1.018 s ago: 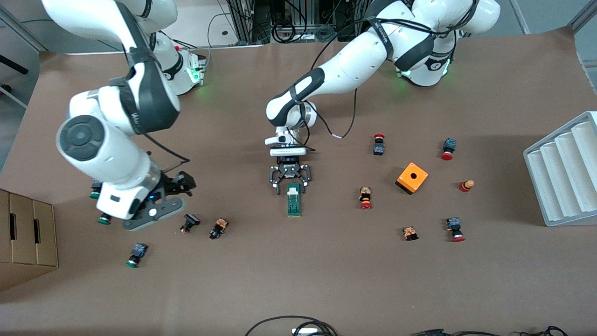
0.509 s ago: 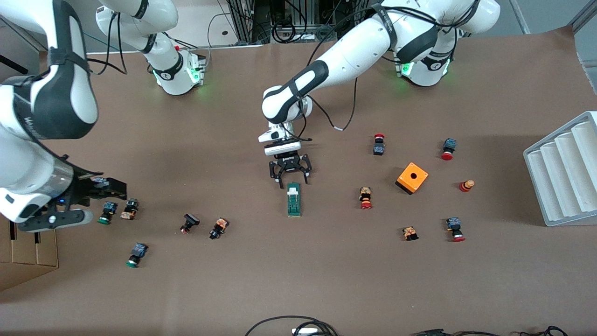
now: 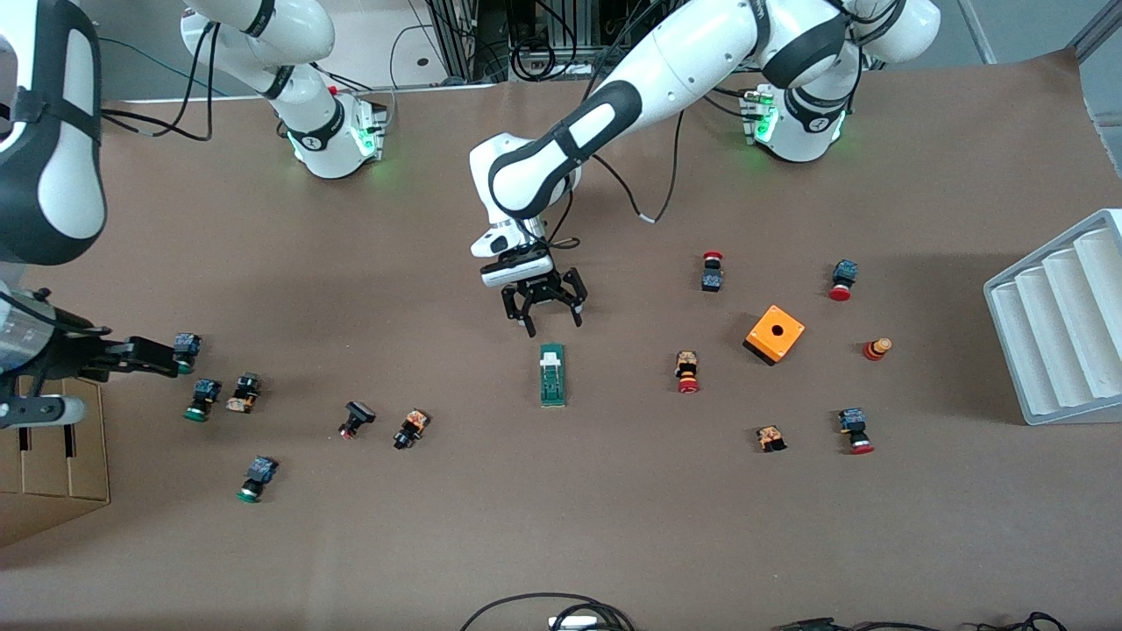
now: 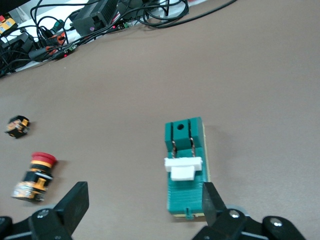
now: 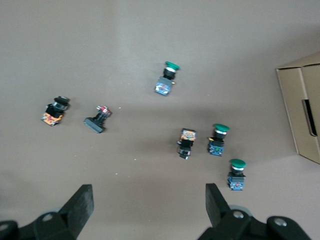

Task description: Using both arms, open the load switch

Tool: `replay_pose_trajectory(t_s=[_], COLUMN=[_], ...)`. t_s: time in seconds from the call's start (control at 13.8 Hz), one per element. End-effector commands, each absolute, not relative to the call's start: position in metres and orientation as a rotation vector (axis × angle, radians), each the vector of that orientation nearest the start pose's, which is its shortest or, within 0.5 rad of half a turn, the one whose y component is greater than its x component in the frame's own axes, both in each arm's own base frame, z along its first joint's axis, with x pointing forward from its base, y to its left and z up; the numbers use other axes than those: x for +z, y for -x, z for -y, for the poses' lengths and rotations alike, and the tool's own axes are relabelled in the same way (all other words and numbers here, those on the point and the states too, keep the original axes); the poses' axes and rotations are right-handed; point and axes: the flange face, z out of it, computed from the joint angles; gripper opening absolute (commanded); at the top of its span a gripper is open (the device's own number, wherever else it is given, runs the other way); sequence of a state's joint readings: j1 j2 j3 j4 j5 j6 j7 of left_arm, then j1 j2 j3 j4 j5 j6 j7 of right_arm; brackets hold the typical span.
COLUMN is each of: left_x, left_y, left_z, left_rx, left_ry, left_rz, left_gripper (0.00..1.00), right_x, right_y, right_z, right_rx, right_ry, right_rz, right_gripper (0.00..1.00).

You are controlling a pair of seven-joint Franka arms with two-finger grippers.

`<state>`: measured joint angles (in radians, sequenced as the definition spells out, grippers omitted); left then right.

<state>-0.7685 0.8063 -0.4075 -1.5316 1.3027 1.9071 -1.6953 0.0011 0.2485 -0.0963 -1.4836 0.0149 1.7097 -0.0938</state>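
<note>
A: Where do we see the load switch (image 3: pixel 552 375)?
B: Mid-table, lying flat, touched by nothing.
A: And our grippers?
B: The left gripper (image 3: pixel 543 310) hangs just above it, fingers wide; the right gripper (image 5: pixel 147 210), at the right arm's table edge, is wide too, holding nothing.

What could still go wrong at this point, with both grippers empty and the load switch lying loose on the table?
1. The load switch lies free on the paper with nothing bracing it, so a push from one arm alone would probably slide it.
2. The left gripper hangs open just off the switch's white-slider end; a slightly skewed descent could knock the block.
3. The right gripper, open, is over the green-capped push buttons near the cardboard box, and could clip them only if lowered a long way.
</note>
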Motion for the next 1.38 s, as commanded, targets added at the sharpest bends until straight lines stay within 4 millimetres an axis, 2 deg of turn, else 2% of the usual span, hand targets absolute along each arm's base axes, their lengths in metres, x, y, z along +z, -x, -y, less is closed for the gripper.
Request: replay_pose_trajectory(t_s=[0.0,0.15,0.22,0.36,0.51,0.58,0.73,0.95,1.02,1.31], left_x=[0.248,0.278,0.292,0.329,0.366,0.381,0.411,0.439,0.449,0.48], left_y=[-0.389,-0.4,-0.412,-0.434,-0.463,-0.473,-0.495,-0.522,-0.529,-0.564], left_z=[0.579,0.577,0.57,0.552,0.53,0.519,0.499,0.463,0.45,0.39], left_rx=[-0.927,-0.859,-0.816,-0.699,-0.578,-0.519,-0.424,-0.327,-0.288,-0.184], left_ry=[2.577,2.604,2.61,2.645,2.705,2.742,2.825,2.93,2.974,3.102], left_rz=[-0.212,-0.242,-0.265,-0.333,-0.379,-0.399,-0.423,-0.381,-0.378,-0.402], left_gripper=[1.0,1.0,1.0,1.0,1.0,1.0,1.0,1.0,1.0,1.0], right_x=[0.54,0.541,0.544,0.55,0.574,0.577,0.58,0.574,0.574,0.572], right_y=[-0.627,-0.623,-0.623,-0.62,-0.608,-0.603,-0.599,-0.598,-0.598,-0.599], right_z=[0.054,0.046,0.044,0.043,0.036,0.036,0.046,0.06,0.074,0.065], right_rx=[0.034,0.086,0.077,0.068,0.043,0.076,0.085,0.12,0.111,0.125], right_ry=[3.12,3.116,3.118,3.12,3.127,3.127,3.161,3.153,3.155,3.154], right_rz=[0.012,0.023,0.023,0.021,0.042,0.043,0.041,0.035,-0.015,-0.037], right_gripper=[1.0,1.0,1.0,1.0,1.0,1.0,1.0,1.0,1.0,1.0])
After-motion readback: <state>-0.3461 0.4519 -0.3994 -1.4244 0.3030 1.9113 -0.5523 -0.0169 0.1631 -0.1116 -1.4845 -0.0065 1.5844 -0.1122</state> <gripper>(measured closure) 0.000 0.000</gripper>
